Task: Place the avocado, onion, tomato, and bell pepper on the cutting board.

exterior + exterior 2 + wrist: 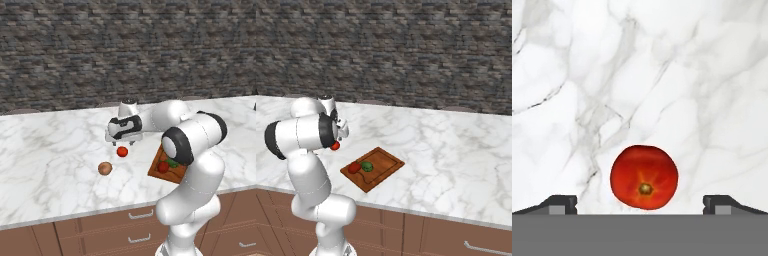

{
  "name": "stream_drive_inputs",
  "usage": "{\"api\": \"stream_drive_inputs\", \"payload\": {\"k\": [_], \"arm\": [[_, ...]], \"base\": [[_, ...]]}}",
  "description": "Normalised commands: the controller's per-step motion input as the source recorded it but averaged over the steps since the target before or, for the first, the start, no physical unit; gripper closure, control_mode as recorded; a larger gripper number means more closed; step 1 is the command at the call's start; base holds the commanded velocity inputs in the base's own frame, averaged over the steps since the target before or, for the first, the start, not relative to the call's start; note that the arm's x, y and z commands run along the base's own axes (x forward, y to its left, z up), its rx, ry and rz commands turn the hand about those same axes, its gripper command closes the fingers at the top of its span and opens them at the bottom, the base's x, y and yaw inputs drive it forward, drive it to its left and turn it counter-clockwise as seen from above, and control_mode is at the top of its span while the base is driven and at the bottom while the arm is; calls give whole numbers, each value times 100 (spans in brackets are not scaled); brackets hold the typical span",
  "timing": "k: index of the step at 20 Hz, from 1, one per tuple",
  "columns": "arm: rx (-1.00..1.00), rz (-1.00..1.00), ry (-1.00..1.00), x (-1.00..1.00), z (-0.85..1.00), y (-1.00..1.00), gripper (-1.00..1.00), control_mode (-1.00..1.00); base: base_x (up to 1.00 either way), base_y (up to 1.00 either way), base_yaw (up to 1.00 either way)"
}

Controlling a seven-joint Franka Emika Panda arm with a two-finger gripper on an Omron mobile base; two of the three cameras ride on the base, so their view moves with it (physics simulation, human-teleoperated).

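Step in hand, by judgement: fetching red ball (644, 176), a tomato. Gripper (640, 204) hovers above it, fingers spread wide, grasping nothing, ball centred between tips. Next move calls for straight descent, then closing. Arm reaches left over marble counter (45, 145), hand pointing down. Onion (104, 168) lies near-left of ball. Avocado (367, 166) and second red item (354, 167) sit on cutting board (387, 163), right.

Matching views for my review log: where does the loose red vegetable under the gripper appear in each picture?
Left base view: red vegetable on the marble counter, just below the gripper.
Right base view: a red sliver beside the arm.
Hand view: low centre, between the fingertips.
Shared landmark: the marble counter.
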Motion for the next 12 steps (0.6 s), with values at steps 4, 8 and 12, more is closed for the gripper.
{"api": "stream_drive_inputs", "payload": {"k": [4, 8, 12], "arm": [[0, 0, 0, 2, -22, 0, -100, -100], [0, 0, 0, 4, -24, 0, -100, -100], [0, 0, 0, 6, -24, 0, -100, -100]], "base": [[0, 0, 0], [0, 0, 0], [0, 0, 0]]}}
